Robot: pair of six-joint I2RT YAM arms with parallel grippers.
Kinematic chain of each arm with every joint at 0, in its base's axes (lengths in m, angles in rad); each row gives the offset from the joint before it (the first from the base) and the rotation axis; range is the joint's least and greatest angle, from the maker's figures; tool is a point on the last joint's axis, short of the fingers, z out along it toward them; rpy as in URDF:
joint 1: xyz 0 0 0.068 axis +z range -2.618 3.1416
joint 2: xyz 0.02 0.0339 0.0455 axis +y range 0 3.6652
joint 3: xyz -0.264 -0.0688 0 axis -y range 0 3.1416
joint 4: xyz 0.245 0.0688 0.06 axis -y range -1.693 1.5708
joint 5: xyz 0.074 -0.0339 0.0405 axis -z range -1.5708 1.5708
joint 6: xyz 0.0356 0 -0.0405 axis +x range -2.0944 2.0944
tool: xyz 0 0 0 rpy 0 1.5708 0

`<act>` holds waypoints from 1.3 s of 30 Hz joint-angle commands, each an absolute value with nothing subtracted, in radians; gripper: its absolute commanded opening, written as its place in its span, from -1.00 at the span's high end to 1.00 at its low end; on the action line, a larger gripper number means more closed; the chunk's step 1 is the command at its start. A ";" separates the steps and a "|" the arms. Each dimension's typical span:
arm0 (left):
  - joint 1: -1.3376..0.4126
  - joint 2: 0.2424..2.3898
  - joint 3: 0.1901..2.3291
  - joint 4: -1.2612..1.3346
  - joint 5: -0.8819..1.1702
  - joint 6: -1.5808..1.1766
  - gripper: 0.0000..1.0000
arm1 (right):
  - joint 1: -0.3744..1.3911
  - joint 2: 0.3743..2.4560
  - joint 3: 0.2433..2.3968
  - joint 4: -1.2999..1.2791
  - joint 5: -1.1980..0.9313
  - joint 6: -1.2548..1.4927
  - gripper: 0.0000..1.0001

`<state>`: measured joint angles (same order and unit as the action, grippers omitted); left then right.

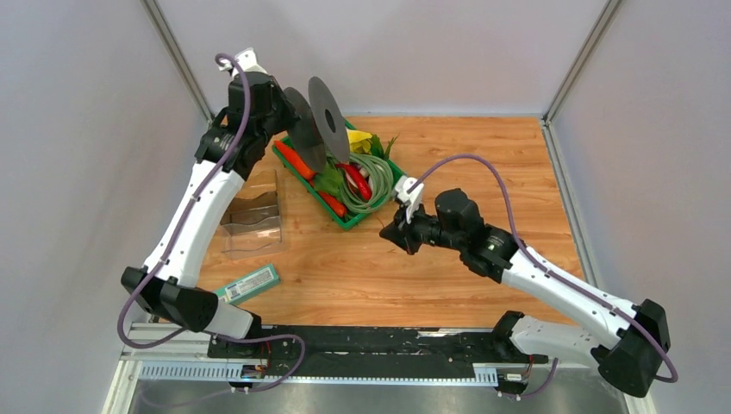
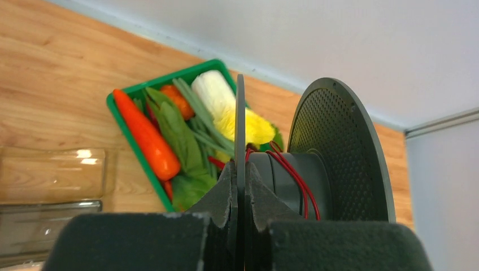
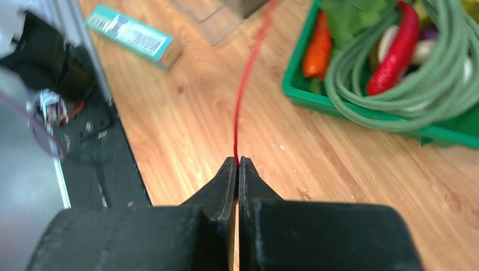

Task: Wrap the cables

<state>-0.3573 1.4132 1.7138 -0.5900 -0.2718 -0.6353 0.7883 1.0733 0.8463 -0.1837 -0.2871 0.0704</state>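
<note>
A black spool (image 1: 317, 121) with two round flanges hangs in the air above the green tray, held up at the back left. My left gripper (image 2: 240, 169) is shut on the thin edge of the spool's near flange (image 2: 240, 113). A few turns of the thin red cable (image 2: 299, 186) lie around the hub, in front of the perforated far flange (image 2: 339, 152). My right gripper (image 3: 237, 162) is well above the wooden table, near the tray's front corner, shut on the same red cable (image 3: 247, 79), which runs away from the fingertips towards the far left. From above, my right gripper (image 1: 398, 233) points left.
The green tray (image 1: 346, 226) holds carrots, chillies, leaves and coiled green beans (image 3: 429, 84). A clear plastic container (image 1: 253, 222) and a teal box (image 1: 250, 283) lie on the left of the table. A black rail (image 1: 371, 341) runs along the near edge.
</note>
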 commanded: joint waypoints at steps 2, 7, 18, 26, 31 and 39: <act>-0.351 1.460 1.746 -0.584 -0.268 -0.571 1.00 | 0.903 1.000 0.887 -0.314 -0.319 -0.221 1.00; -0.347 1.496 1.709 -0.601 -0.276 -0.577 1.00 | 0.963 0.996 0.960 -0.356 -0.356 -0.343 1.00; -0.252 1.560 1.744 -0.563 -0.229 -0.644 1.00 | 1.066 0.917 0.922 -0.347 -0.419 -0.465 1.00; -0.252 1.568 1.741 -0.558 -0.143 -0.600 1.00 | 1.075 0.939 0.991 -0.308 -0.451 -0.593 1.00; -0.285 1.572 1.707 -0.575 -0.120 -0.494 1.00 | 1.077 0.980 1.100 -0.308 -0.462 -0.742 1.00; -0.343 1.554 1.612 -0.555 -0.094 -0.364 1.00 | 1.075 1.072 1.232 -0.253 -0.463 -0.971 1.00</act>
<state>-0.3088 1.5787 1.6375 -0.6506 -0.1020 -0.4782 1.0676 1.0321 1.1427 -0.3309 -0.4400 -0.8253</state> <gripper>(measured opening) 0.026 0.009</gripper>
